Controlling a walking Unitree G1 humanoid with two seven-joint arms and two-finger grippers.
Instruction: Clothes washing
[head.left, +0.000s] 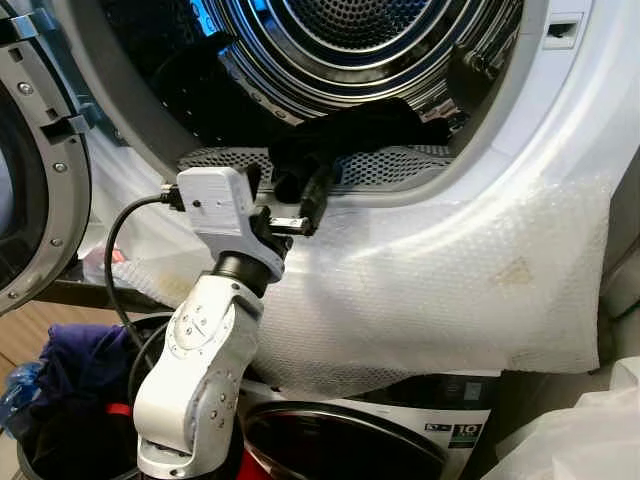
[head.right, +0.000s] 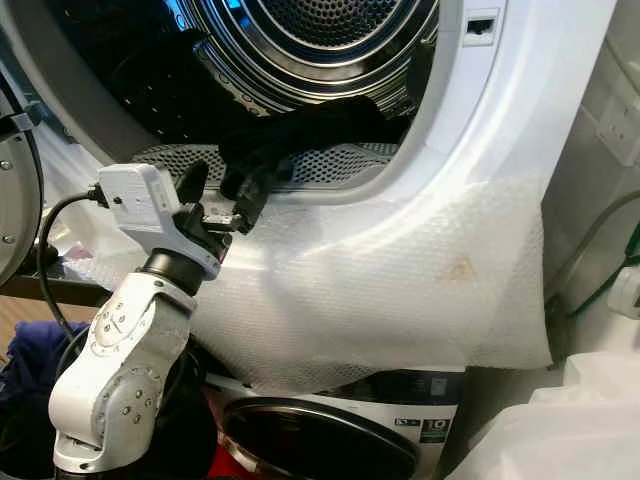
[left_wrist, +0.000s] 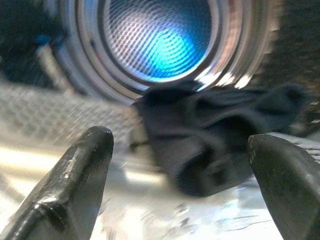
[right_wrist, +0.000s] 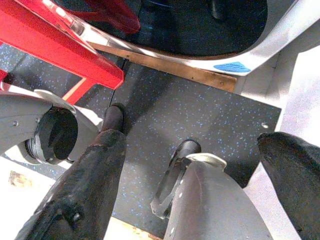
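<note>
Black cloth, soft and bunched into folds, is what I see just ahead of my left gripper (head.left: 300, 205): a dark garment (head.left: 350, 135) draped over the lip of the drum opening, one rolled end hanging toward the fingers. In the left wrist view the two black fingers (left_wrist: 75, 180) stand spread wide apart, with the garment (left_wrist: 210, 135) between and beyond them; nothing is pinched. Whether the fingertips touch the cloth I cannot tell.

Past the garment, the ribbed steel drum (head.left: 370, 40) is round and shiny, its perforated back wall lit blue. Under the cloth runs a grey mesh strip (head.left: 400, 165) along the door seal. Below the gripper, dimpled bubble wrap (head.left: 440, 290) covers the white front of the machine. The open door (head.left: 40, 180), grey and ring-shaped, hangs to the gripper's left. Lower down sits a second machine's dark round door (head.left: 340, 445), and beside my white forearm a basket of purple clothes (head.left: 70, 375).

My right gripper (right_wrist: 200, 165) hangs idle, fingers parted, over a speckled dark floor (right_wrist: 200, 110) near a red frame (right_wrist: 55, 45).
</note>
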